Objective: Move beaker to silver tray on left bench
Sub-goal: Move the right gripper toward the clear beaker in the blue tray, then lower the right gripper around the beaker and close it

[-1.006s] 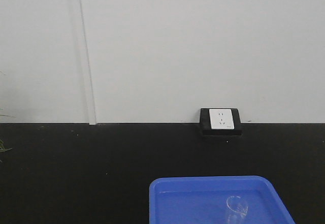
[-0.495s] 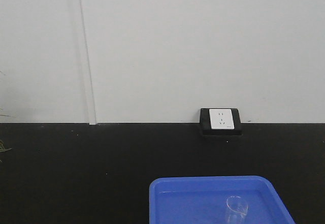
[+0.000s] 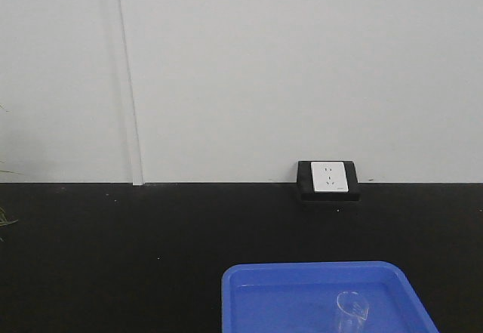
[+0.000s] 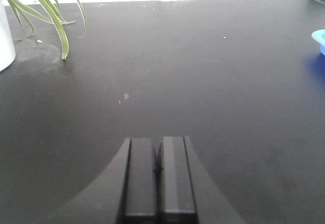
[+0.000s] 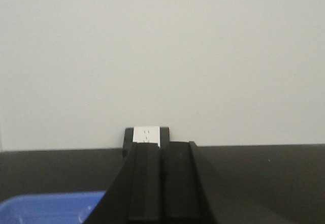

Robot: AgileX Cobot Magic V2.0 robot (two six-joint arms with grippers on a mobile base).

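- Where the front view cuts off at its lower edge, the beaker [image 3: 351, 312] stands upright inside the blue tray [image 3: 302, 269], right of the tray's middle, base out of frame.
- Blue tray sits on the black desk [image 3: 113, 257]; wall socket [image 3: 330, 177] behind it, at the foot of the wall.
- Left hand [image 4: 157, 148]: fingers pressed together, gripping nothing, over the desk; plant [image 4: 56, 16] in a white pot [image 4: 4, 36] far left.
- Right hand [image 5: 161, 150]: clenched, gripping nothing, pointing toward the socket.
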